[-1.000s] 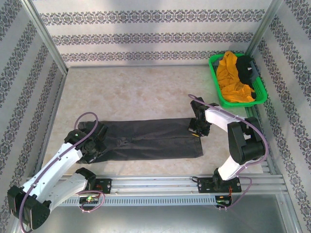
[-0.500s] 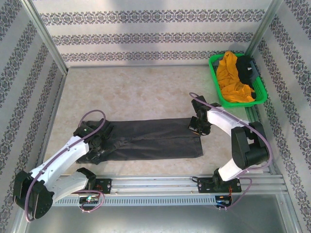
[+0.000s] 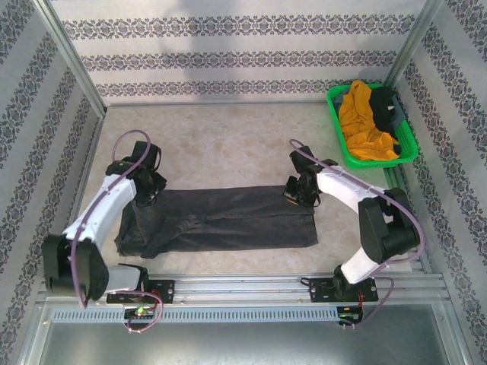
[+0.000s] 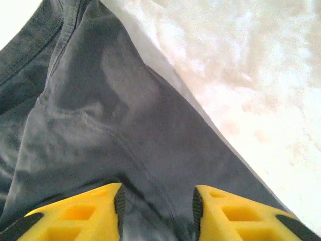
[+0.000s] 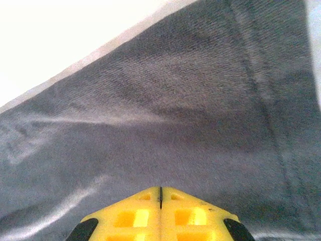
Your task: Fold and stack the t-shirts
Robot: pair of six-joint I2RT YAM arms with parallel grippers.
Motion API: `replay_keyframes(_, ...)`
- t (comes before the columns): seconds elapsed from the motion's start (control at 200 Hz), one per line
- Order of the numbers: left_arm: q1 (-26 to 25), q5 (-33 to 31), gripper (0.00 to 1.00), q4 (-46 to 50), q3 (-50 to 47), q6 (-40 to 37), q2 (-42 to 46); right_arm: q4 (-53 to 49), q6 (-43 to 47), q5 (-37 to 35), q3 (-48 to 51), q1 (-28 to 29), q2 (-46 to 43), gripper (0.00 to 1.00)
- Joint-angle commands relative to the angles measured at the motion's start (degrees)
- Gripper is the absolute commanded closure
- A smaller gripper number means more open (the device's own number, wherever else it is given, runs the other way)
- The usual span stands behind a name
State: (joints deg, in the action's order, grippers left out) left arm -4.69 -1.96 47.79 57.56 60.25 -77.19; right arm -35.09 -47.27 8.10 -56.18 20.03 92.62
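Observation:
A dark charcoal grey t-shirt (image 3: 228, 219) lies folded into a long strip across the near middle of the table. My left gripper (image 3: 148, 192) hangs over its far left corner. In the left wrist view this gripper (image 4: 156, 195) is open, and a seam of the grey cloth (image 4: 125, 115) runs below the gap. My right gripper (image 3: 297, 192) is at the shirt's far right corner. Its yellow jaws (image 5: 160, 190) are shut tip to tip just above the cloth (image 5: 165, 110), and I see nothing pinched between them. A mustard-orange t-shirt (image 3: 361, 123) and a black one (image 3: 385, 101) lie bunched in the basket.
The green plastic basket (image 3: 377, 162) stands at the far right corner against the frame post. Patterned walls close the table at the back and both sides. A metal rail (image 3: 243, 287) carrying the arm bases runs along the near edge.
My left arm swung from the shirt's near left end to its far left corner, and its jaws opened. The right gripper shifted slightly back and left. The grey shirt stayed where it was.

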Motion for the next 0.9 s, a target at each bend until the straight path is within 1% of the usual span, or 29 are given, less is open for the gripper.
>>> replay_keyframes(0.0, 6.3, 5.1, 0.63, -7.7, -3.3, -3.9, -5.6, 0.5, -5.1, 1.0, -1.0, 0.3, 3.1, 0.93)
replay_keyframes(0.07, 10.7, 5.6, 0.63, -9.1, -3.9, -5.7, -9.3, -0.5, -6.2, -0.9, -1.3, -0.1, 4.5, 0.93)
replay_keyframes(0.185, 17.1, 4.9, 0.63, -9.7, -4.6, -8.5, -12.5, -3.2, -7.2, -2.6, -3.4, -1.0, 7.3, 0.92)
replay_keyframes(0.25, 19.9, 4.8, 0.62, -10.0, -5.1, -10.3, -14.1, -5.2, -7.5, -2.9, -5.4, -1.4, 9.3, 0.91)
replay_keyframes(0.32, 21.9, 6.0, 0.62, -10.4, -5.5, -11.9, -15.9, -7.0, -7.6, -2.8, -8.0, -1.6, 11.7, 0.91)
replay_keyframes(0.425, 22.3, 7.3, 0.62, -10.9, -4.9, -13.7, -18.2, -9.8, -7.6, -3.3, -11.5, -1.7, 14.7, 0.90)
replay_keyframes(0.67, 22.1, 10.9, 0.61, -13.6, -3.5, -12.4, -21.7, -13.4, -7.9, -1.2, -19.3, -4.4, 21.3, 0.87)
replay_keyframes(0.764, 21.7, 12.8, 0.60, -14.2, -0.2, -13.0, -24.5, -15.1, -8.0, -0.9, -24.3, -6.0, 24.1, 0.87)
replay_keyframes(0.894, 21.0, 17.3, 0.58, -17.6, 5.0, -13.0, -29.2, -16.0, -7.6, -0.3, -32.5, -9.0, 29.1, 0.86)
